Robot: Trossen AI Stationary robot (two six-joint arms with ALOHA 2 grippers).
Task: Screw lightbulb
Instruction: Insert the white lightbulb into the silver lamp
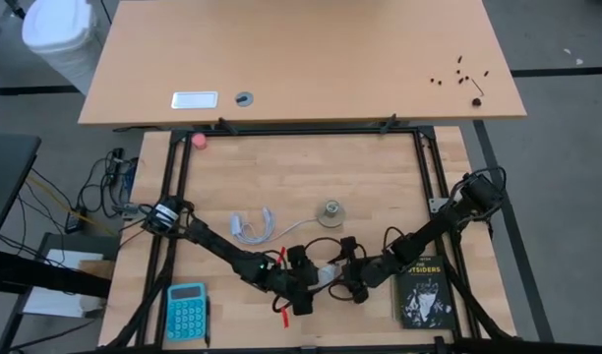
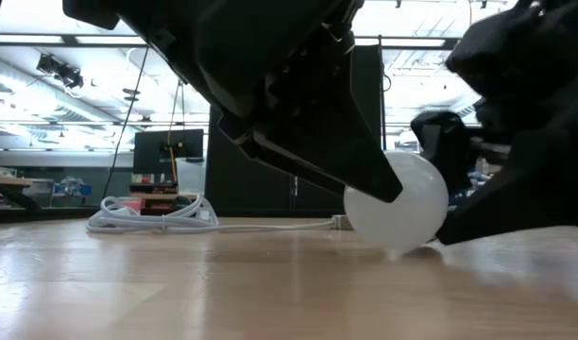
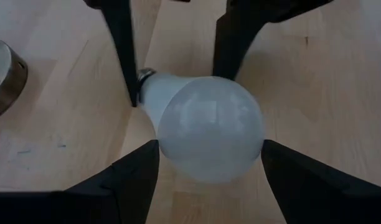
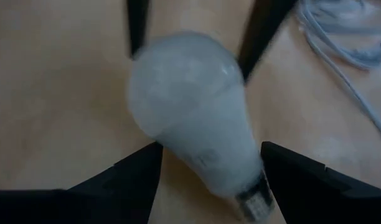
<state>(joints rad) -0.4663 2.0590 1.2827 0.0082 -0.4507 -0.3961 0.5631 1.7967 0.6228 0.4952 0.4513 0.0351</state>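
Lightbulb [image 1: 328, 272], white and pear-shaped, lies on its side on the wooden table [image 1: 380, 177], near the front edge and roughly midway across. In the low view its frosted globe [image 2: 399, 212] touches the tabletop. Left gripper [image 1: 309, 278] reaches in from the left; in its wrist view its two dark fingers [image 3: 131, 180] stand apart on either side of the globe, their tips at its flanks, though whether they press the glass cannot be told. Right gripper [image 1: 348, 277] reaches in from the right; its fingers [image 4: 134, 177] likewise stand apart, bracketing the narrower end of the bulb just above the screw base [image 4: 256, 199]. The two grippers face one another with the bulb between them. Farther back on the table sits a round metallic socket [image 1: 331, 212], and to its left a coiled white cord [image 1: 252, 226]. A teal calculator [image 1: 186, 311] lies at the near left, a dark book [image 1: 422, 292] at the near right.
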